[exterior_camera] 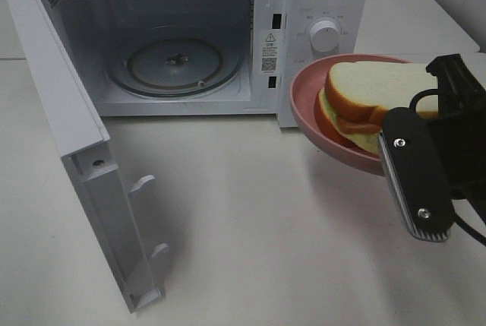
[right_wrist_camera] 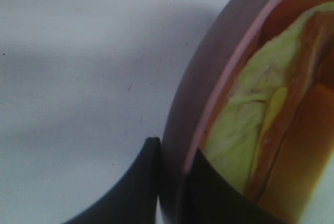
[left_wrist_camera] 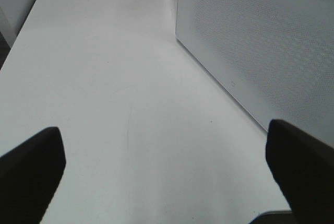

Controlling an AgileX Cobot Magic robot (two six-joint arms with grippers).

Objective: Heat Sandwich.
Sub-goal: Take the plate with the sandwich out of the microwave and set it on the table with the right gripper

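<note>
Currently the pink plate point(exterior_camera: 304, 106) is held off the table point(exterior_camera: 250, 212) by the right gripper point(right_wrist_camera: 175, 182), whose jaws are pinched narrowly on the plate rim, one finger outside and one inside. The sandwich point(exterior_camera: 376, 94) rests on that plate, to the right of the microwave point(exterior_camera: 304, 7) and in front of its control dial point(exterior_camera: 325, 37).

Risks, judged from this pose:
- The plate is gripped at a single rim point and appears tilted in the high view; a slide of the sandwich toward the low edge is possible if the tilt grows during the move.
- The grip could slip on the smooth rim under the load, since the hold lies well off the plate's centre.
- The far plate edge could be knocked against the microwave's front frame on the way into the cavity, as plate and opening are close.

Containers: the microwave cavity is open, door point(exterior_camera: 76, 151) swung fully out to the left; only the glass turntable point(exterior_camera: 176, 61) is seen inside. The plate contains the sandwich alone.

The left gripper point(left_wrist_camera: 167, 172) is spread wide above bare table beside the microwave's open door, with nothing between its fingers.
</note>
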